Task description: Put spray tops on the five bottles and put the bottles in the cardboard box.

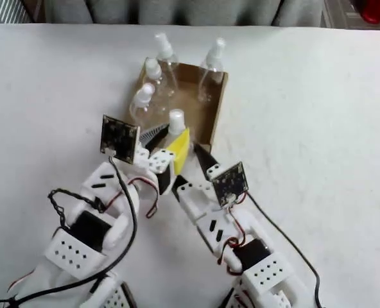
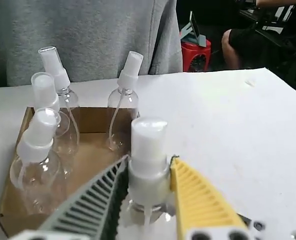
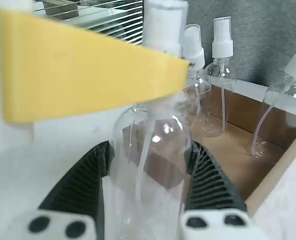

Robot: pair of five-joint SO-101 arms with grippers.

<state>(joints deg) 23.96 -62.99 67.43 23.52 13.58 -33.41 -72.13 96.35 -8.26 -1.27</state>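
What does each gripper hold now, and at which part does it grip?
Both hold one bottle: the left gripper clamps the collar of its spray top, the right gripper clamps its clear body.

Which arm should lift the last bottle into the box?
Probably right: the right tool clasps the bottle by its body beside the cardboard box, while the left tool only pinches the spray top, which might pull off.

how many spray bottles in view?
5. Four clear plastic spray bottles stand in the brown cardboard box: two at back, two along one side. The fifth is at its near edge, left gripper on its white top, right gripper on its body. None seem hidden.
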